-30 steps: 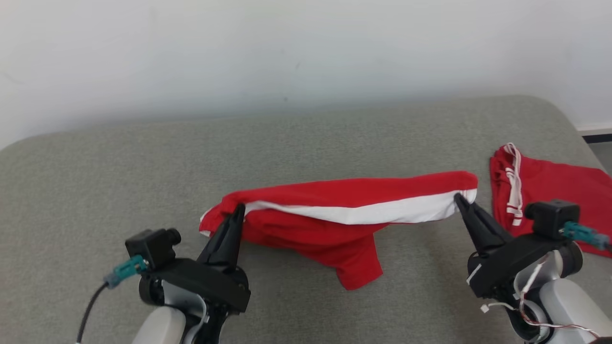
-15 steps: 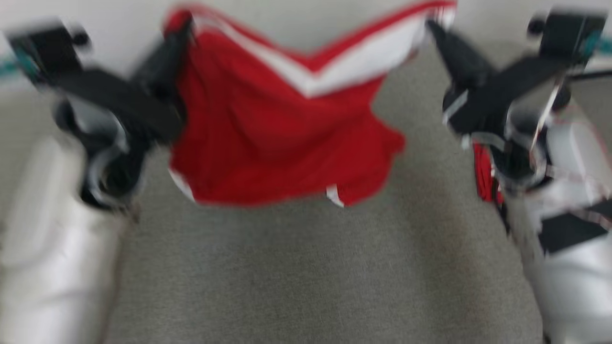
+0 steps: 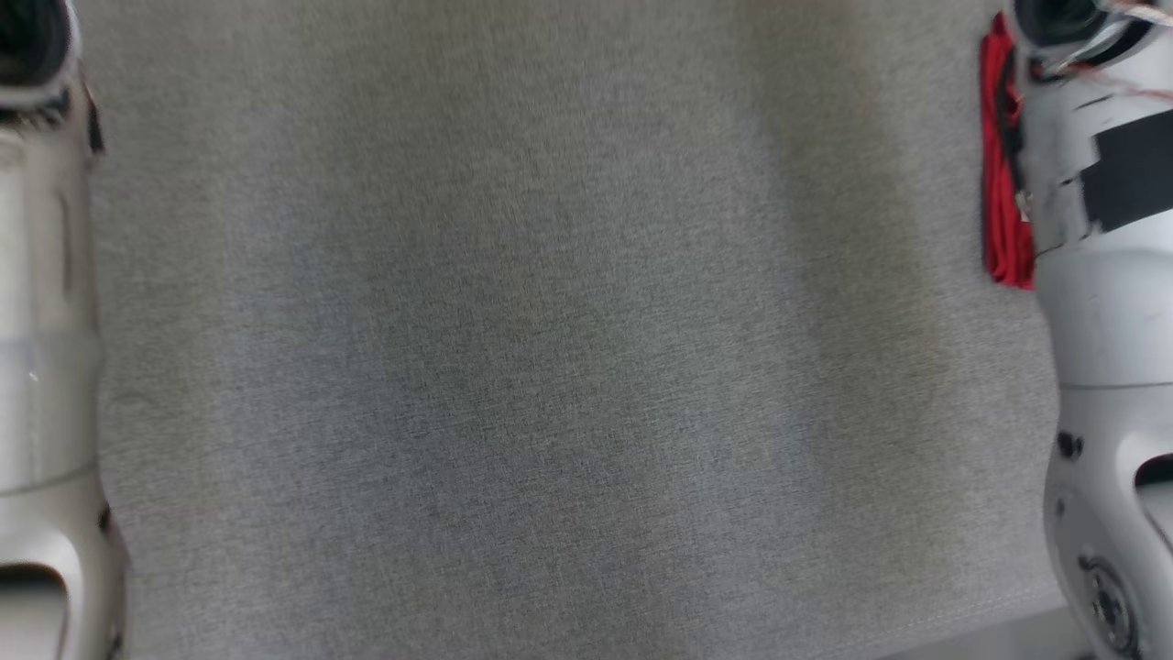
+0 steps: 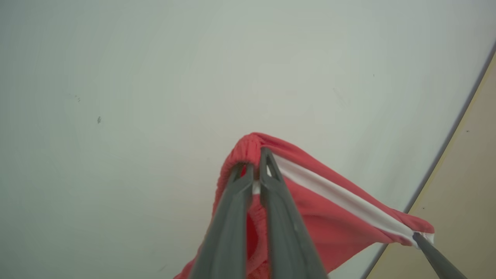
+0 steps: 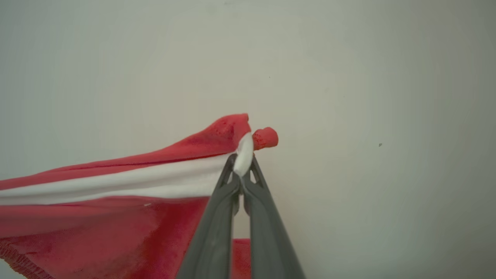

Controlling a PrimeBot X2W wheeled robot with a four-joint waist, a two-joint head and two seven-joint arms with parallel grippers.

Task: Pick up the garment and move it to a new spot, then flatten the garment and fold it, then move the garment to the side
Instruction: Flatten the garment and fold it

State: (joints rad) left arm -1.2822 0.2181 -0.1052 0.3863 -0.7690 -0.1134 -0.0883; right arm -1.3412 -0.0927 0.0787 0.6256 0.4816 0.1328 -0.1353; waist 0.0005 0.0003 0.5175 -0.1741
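Garment (image 5: pixel 97 221) hangs aloft, stretched between left gripper (image 4: pixel 255 164) and right gripper (image 5: pixel 242 164), both jaws clamped on its top edge; best plan: hold tension level, lower onto bare surface (image 3: pixel 550 367), clear of other red cloth (image 3: pixel 1003 202).

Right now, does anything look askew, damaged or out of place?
Nothing stands out. The red garment hangs stretched between the left gripper and right gripper, each shut on one end; no tears visible.
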